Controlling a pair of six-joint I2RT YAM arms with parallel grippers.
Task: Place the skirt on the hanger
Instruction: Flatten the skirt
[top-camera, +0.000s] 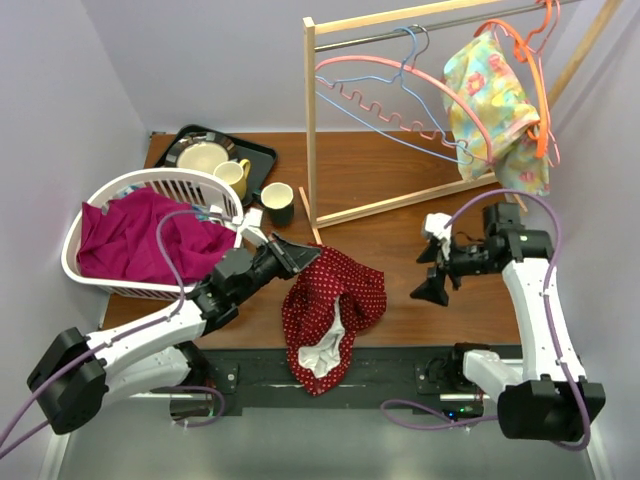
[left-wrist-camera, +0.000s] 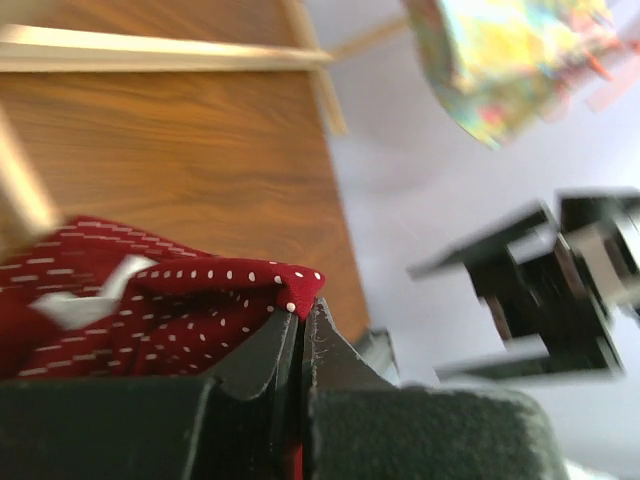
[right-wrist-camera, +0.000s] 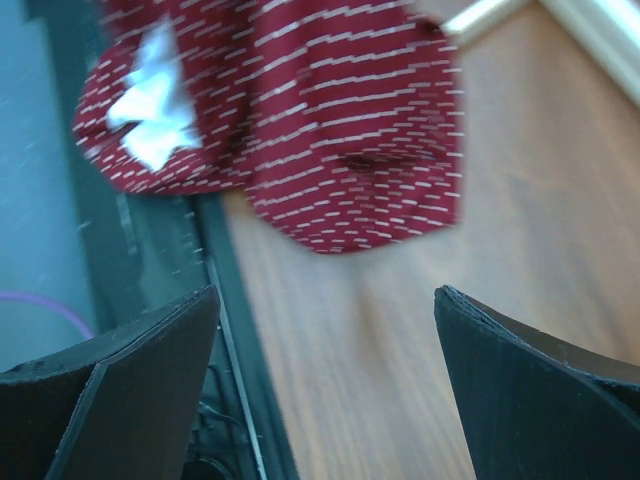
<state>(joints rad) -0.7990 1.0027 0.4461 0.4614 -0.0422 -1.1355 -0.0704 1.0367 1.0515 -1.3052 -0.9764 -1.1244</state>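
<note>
Left tool (top-camera: 300, 256) clamps one edge of the red dotted skirt (top-camera: 335, 300), heaped at the counter's (top-camera: 380, 180) near edge. Right tool (top-camera: 433, 270) hangs spread, empty. The hanger (top-camera: 400, 68) waits well apart, hanging not yet begun.

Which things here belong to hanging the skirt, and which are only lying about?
For the job: red dotted skirt, pinched in the shut left hand; open right hand; pink hanger on the rack.
Lying about: laundry basket, tray, yellow mug, dark cup, floral garment.
</note>
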